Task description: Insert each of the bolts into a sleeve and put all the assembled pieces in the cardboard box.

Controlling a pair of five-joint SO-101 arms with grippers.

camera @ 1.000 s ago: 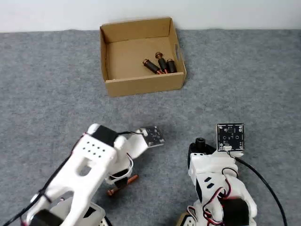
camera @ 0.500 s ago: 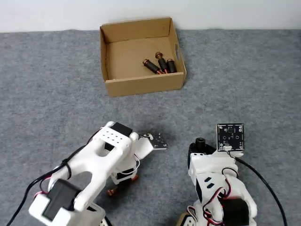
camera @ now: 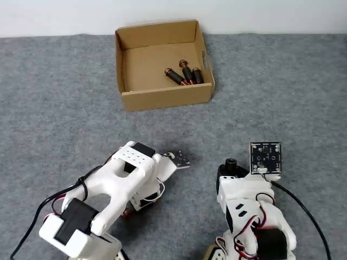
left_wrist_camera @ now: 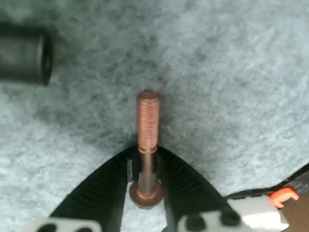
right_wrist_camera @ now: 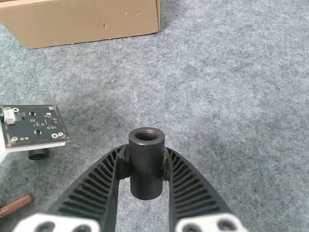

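A copper bolt [left_wrist_camera: 147,125] lies on the grey carpet, and my left gripper [left_wrist_camera: 146,153] is shut on its shank just above the head. A black sleeve [left_wrist_camera: 24,53] lies on its side close by. My right gripper [right_wrist_camera: 145,155] is shut on another black sleeve [right_wrist_camera: 145,179], held upright with its bore facing up; from above this sleeve [camera: 231,162] sits at the tip of the right arm. The cardboard box [camera: 162,98] stands at the back and holds three assembled pieces [camera: 184,73]. The left arm [camera: 127,179] covers its own gripper from above.
A short end of the bolt [camera: 126,213] pokes out beside the left arm, and the same bolt [right_wrist_camera: 14,205] also lies on the carpet in the right wrist view. The left arm's camera board [right_wrist_camera: 31,124] hangs above a sleeve [right_wrist_camera: 37,154]. Open carpet lies between arms and box.
The left arm has swung down and in over the bolt, which it now mostly covers from above. The right arm has held still with its sleeve.
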